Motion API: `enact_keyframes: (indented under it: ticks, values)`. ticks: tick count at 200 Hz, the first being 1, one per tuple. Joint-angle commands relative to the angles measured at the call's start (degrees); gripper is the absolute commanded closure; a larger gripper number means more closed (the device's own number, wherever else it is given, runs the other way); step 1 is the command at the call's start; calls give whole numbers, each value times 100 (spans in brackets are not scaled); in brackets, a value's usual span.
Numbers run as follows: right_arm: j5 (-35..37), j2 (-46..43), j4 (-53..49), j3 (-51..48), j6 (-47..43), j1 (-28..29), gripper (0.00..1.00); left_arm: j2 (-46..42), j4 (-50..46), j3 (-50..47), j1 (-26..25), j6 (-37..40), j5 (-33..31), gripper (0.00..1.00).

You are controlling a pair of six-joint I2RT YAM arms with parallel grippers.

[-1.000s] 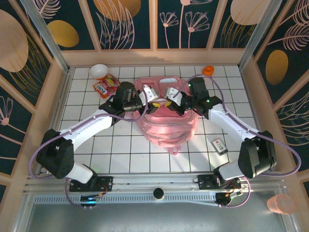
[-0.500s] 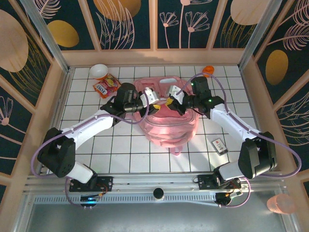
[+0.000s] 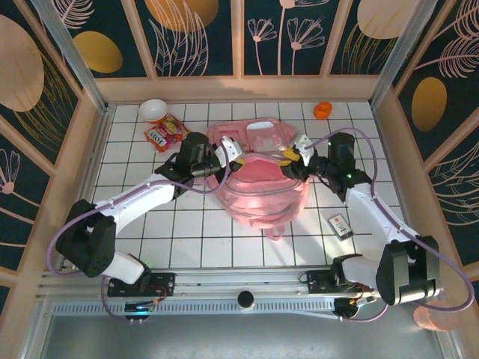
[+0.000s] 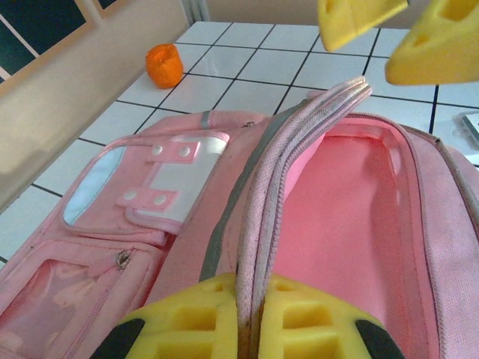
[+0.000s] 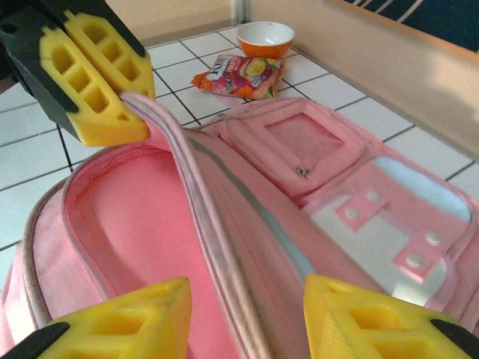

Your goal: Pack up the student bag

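The student bag [image 3: 262, 202] is a big pink backpack lying in the middle of the tiled table with its main compartment unzipped. My left gripper [image 3: 233, 152] is shut on the raised zip rim at the bag's left end; in the left wrist view the rim [image 4: 299, 149] runs between the yellow pads of that gripper [image 4: 253, 303]. My right gripper [image 3: 290, 156] is open at the rim's other end. In the right wrist view its pads [image 5: 127, 321] stand on either side of the rim [image 5: 202, 209] without touching it. The pink lining [image 5: 127, 217] shows inside.
A white and orange bowl [image 3: 153, 110] and a snack packet [image 3: 165, 133] lie at the back left. An orange object [image 3: 322, 110] sits at the back right. A small flat box [image 3: 340, 224] lies right of the bag. Wooden walls ring the table.
My right gripper has opened, let go of the bag's rim and drawn back to the right. My left gripper has closed on the rim.
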Motion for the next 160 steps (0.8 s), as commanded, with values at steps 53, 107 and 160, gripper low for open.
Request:
enact_keyframes:
  ticks: [53, 107, 160]
  values:
    - [-114, -22, 904, -411, 373, -277, 55, -243, 633, 52, 47, -341, 224, 94]
    - [-443, 390, 694, 135, 86, -231, 98, -499, 237, 26, 123, -172, -308, 88]
    - [-353, 668, 1426, 322, 353, 316, 100, -1281, -432, -550, 285, 96, -889, 82]
